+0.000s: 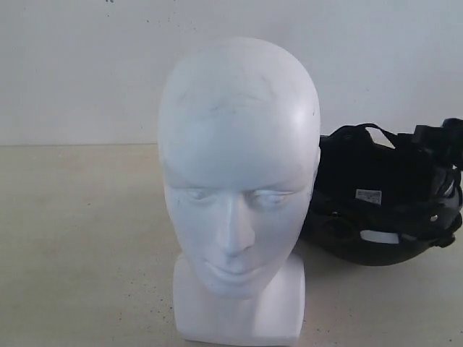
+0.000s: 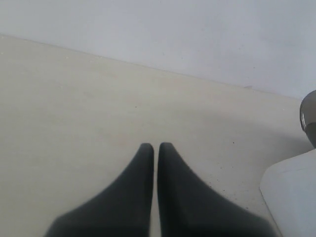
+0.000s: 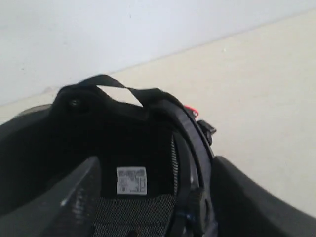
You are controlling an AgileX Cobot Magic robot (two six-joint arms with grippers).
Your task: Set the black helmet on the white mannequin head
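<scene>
Black helmet (image 1: 362, 217) lies opening-up on the beige worktop (image 1: 79, 238), just behind the white mannequin head (image 1: 239, 159), which hides its left edge. The right tool (image 3: 157, 160) is spread astride the helmet's rim, one finger inside. The left tool (image 2: 155, 145) is pressed together, near the head's base.

Left claw (image 2: 155, 146): black, smooth, tapered tips. Right claw (image 3: 157, 165): black, matte, broad.
</scene>
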